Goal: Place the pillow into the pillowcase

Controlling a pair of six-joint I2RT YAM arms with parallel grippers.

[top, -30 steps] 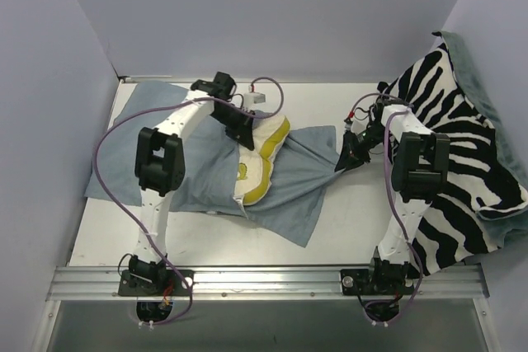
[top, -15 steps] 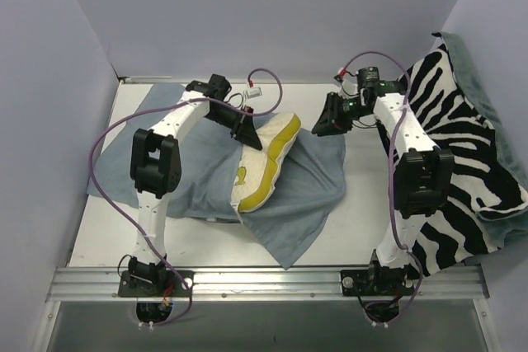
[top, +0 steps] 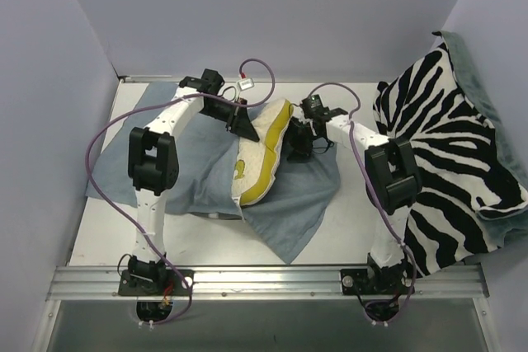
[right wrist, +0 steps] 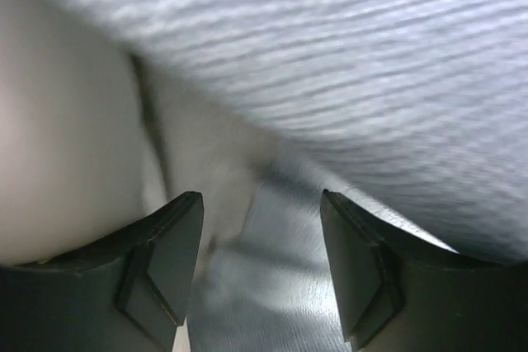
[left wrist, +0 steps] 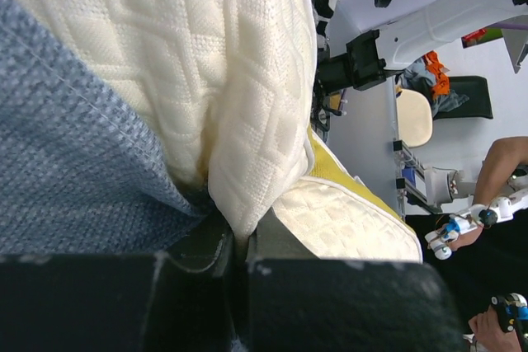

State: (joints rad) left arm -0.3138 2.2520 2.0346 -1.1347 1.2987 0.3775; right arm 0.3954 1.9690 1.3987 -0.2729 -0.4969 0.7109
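Note:
The cream-white pillow with its yellow edge band stands on edge at mid-table, partly wrapped by the limp blue-grey pillowcase, which spreads to both sides of it. My left gripper is shut on a fold of the pillow's upper left edge; in the left wrist view the dimpled pillow is pinched between the fingers, with the pillowcase beside it. My right gripper is open just right of the pillow. In the right wrist view its jaws stand apart over blurred pillowcase cloth, with the pale pillow at the left.
A zebra-striped cloth with green backing covers the table's right side and climbs the right wall. Pale walls close the left, back and right. An aluminium rail carries both arm bases at the near edge. Purple cables loop above both arms.
My right gripper let go of the pillowcase's right corner, swung left to the pillow and opened. The stretched cloth fell slack. My left gripper kept its hold and rose, tipping the pillow up.

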